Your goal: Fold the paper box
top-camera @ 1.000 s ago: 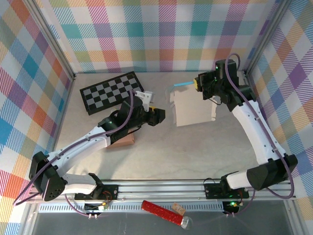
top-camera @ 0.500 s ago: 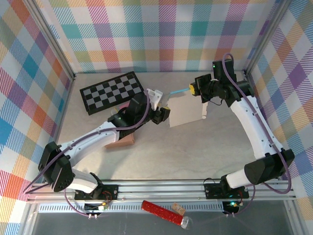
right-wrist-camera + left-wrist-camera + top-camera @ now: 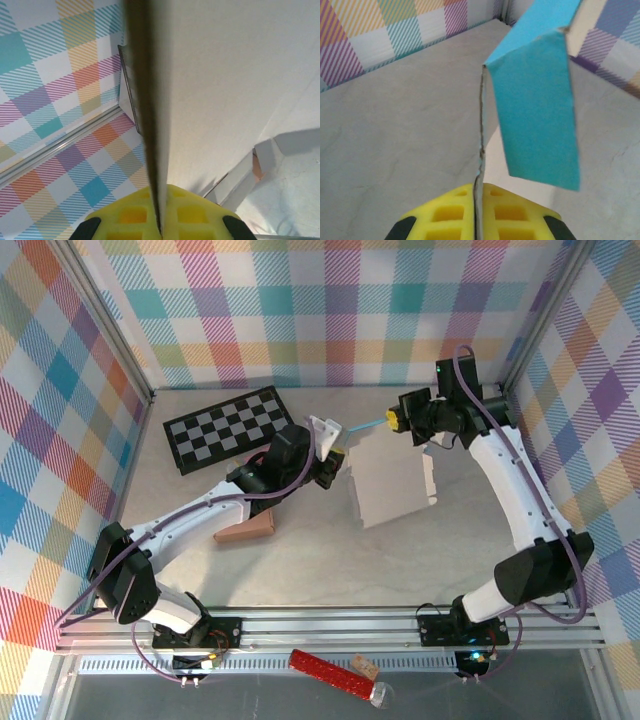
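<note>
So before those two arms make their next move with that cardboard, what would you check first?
1. Left gripper shut on an edge of the paper box: ok.
2. Right gripper shut on the box too: ok.
3. Box folded into shape: not ok. It is mostly a flat sheet, with one blue flap bent.
4. Checkerboard apart from the box: ok.
5. Brown block apart from the box: ok.
6. Box lifted fully off the table: cannot tell.
</note>
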